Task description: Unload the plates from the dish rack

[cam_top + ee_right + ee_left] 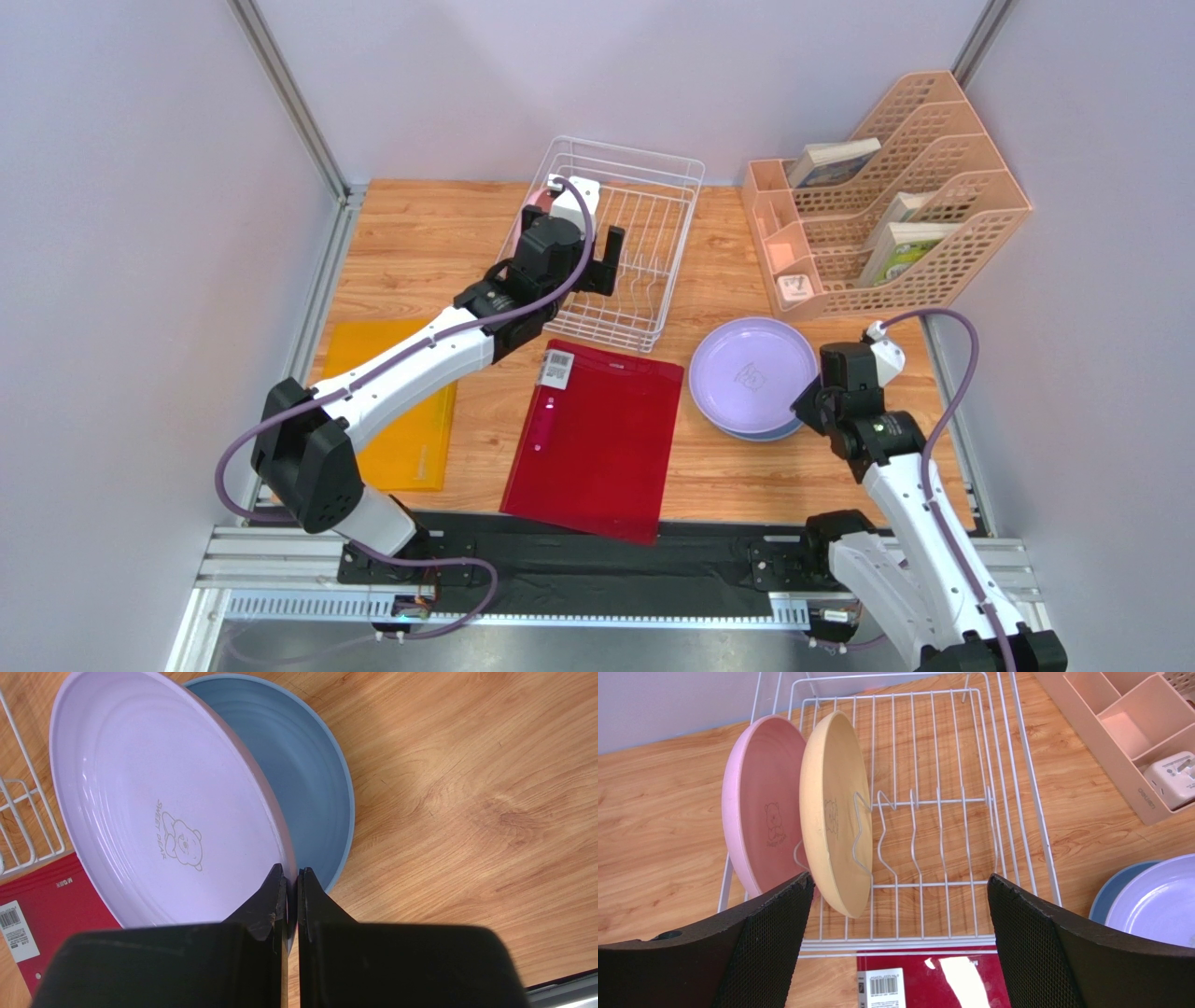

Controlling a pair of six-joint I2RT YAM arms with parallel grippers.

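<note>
- The dish rack (pixel 638 224) sits at the middle of the far edge of the bench (pixel 421 252).
- Two plates are in the rack, standing on edge between the prongs at its left side.
- The pink plate (pixel 763 822) is the outer one and the tan-yellow plate (pixel 833 819) stands just beside it, toward the rack's middle.
- The left arm (pixel 421 357) reaches out over the rack's near side. Its jaws stand wide apart with nothing between them, and the tan-yellow plate is just ahead of the left finger.
- The light blue plate (pixel 312 777) lies on the bench near the right edge, in front of the peach file organizer (pixel 968 210).
- The lilac plate (pixel 154 805) is held up above it, shifted a little sideways and covering most of it.
- The right arm (pixel 912 504) has its jaws pinched tight on the right rim of the lilac plate.
- A red folder (pixel 596 448) lies toward the middle of the near edge, just in front of the rack.
- An orange sheet (pixel 414 448) lies by the left edge.
</note>
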